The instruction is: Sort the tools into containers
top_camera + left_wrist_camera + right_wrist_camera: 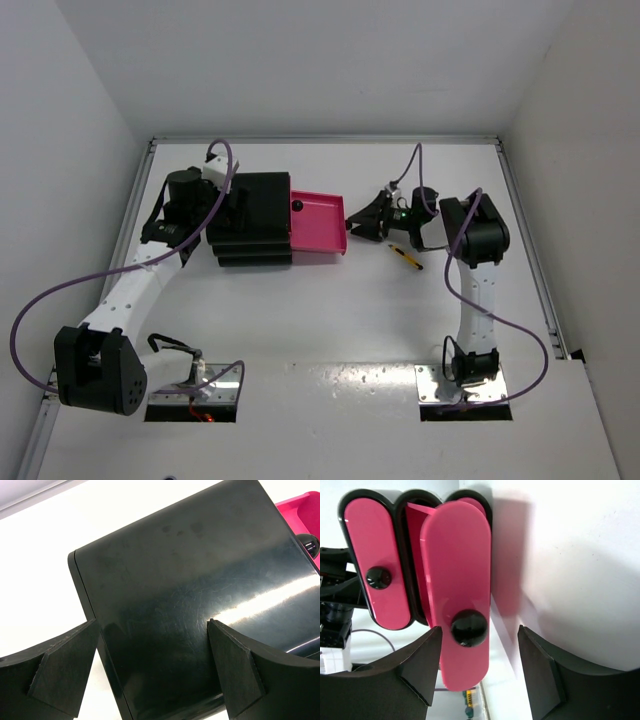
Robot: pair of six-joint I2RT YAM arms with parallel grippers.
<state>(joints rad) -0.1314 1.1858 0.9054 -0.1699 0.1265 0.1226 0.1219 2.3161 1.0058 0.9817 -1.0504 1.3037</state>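
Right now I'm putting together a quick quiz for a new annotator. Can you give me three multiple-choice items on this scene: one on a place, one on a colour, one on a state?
1. Where is the yellow-and-black tool?
A) held aloft
B) flat on the table
C) leaning against a wall

2. What colour are the drawer fronts?
A) blue
B) pink
C) green

3. How is the right gripper?
A) open, empty
B) shut on the tool
C) shut, empty

Answers:
1 B: it lies on the bare tabletop beside the right arm.
2 B: the right wrist view shows them pink.
3 A: its fingers stand apart and grip nothing.
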